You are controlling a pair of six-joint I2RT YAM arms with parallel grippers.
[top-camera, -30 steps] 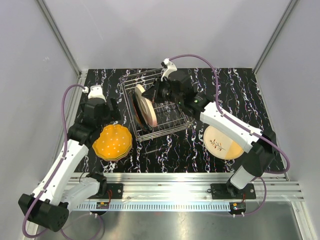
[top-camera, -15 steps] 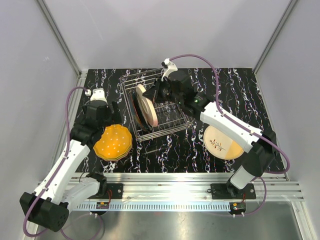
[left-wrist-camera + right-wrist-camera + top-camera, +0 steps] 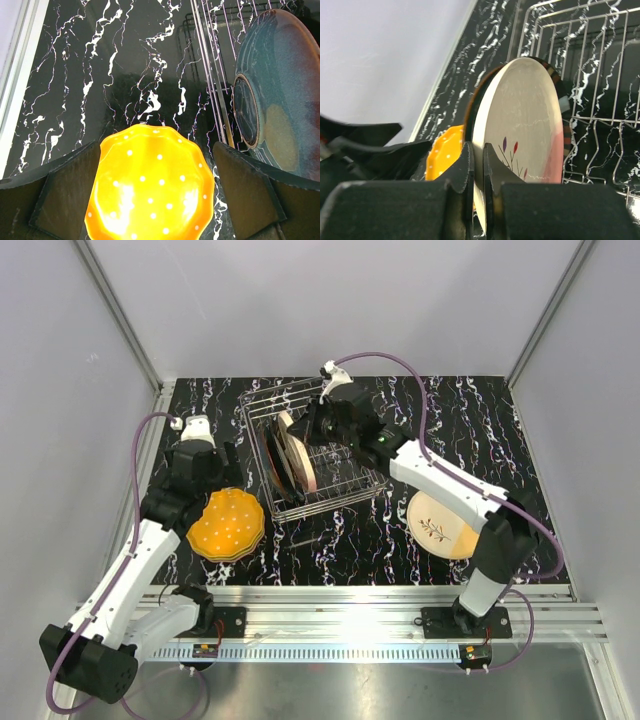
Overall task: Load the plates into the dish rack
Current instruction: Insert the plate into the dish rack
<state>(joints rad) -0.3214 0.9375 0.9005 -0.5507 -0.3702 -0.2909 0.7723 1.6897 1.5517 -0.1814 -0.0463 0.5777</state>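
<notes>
- Right fingers (image 3: 461,175) pinch the rim of the cream plate (image 3: 520,115), upright in the rack (image 3: 330,501);
- Left fingers (image 3: 65,195), wide open and empty, hover over the orange plate (image 3: 150,190) lying left of the rack

Dish rack (image 3: 340,480) centred — standing plates (image 3: 293,458) inside; left plate (image 3: 226,525), right plate (image 3: 447,525) flanking, nearer.

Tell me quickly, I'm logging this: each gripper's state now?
Left gripper: open, empty, over the orange plate.
Right gripper: closed on the cream plate.
</notes>
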